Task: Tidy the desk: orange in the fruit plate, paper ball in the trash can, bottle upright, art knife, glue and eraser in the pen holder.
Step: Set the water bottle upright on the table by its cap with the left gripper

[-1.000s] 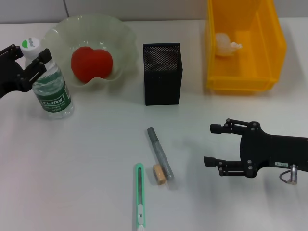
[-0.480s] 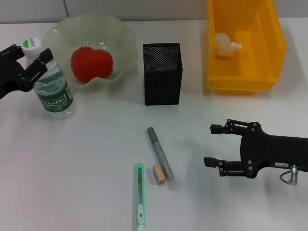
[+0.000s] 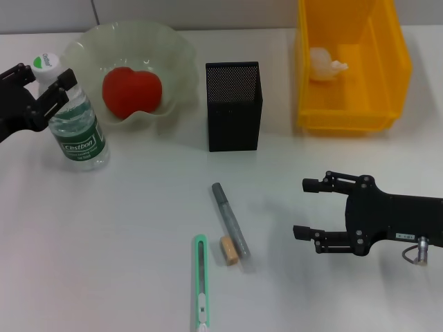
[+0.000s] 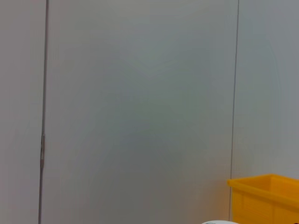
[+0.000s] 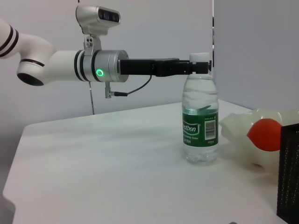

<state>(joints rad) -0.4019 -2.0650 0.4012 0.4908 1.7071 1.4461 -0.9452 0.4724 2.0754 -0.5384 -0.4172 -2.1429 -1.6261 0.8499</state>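
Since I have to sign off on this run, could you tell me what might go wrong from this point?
1. The left gripper sits around the neck of the upright bottle; pulling away carelessly could tip it toward the fruit plate.
2. The art knife, eraser and glue lie close together, so the open right gripper may nudge neighbours when picking one.
3. The pen holder is narrow; a tilted drop could miss.

My left arm (image 5: 56,65): white rounded shell, black bands, silver wrist ring with green glowing light, thin black cable, white camera on top | my left gripper (image 3: 38,93): matte black | my right gripper (image 3: 304,209): matte black, slim linkage fingers, small white label, silver connector
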